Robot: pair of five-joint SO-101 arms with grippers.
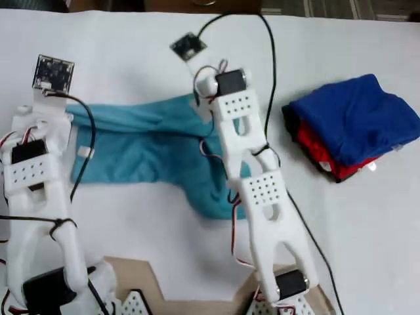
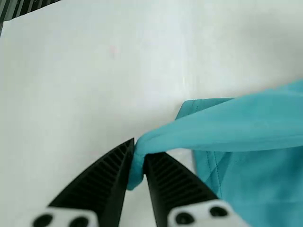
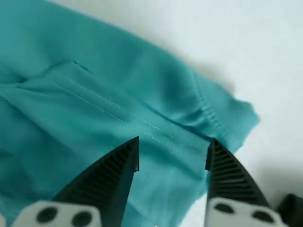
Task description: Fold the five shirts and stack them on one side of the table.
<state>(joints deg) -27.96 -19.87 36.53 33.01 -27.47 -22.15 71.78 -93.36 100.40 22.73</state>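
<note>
Resting on white table (image 1: 131, 223), teal shirt (image 1: 138, 144)

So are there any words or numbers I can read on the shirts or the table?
None can be read.
The small white tag on the teal cloth shirt is too small to read.
The folded blue, red and black shirts and the white table show no print.
</note>
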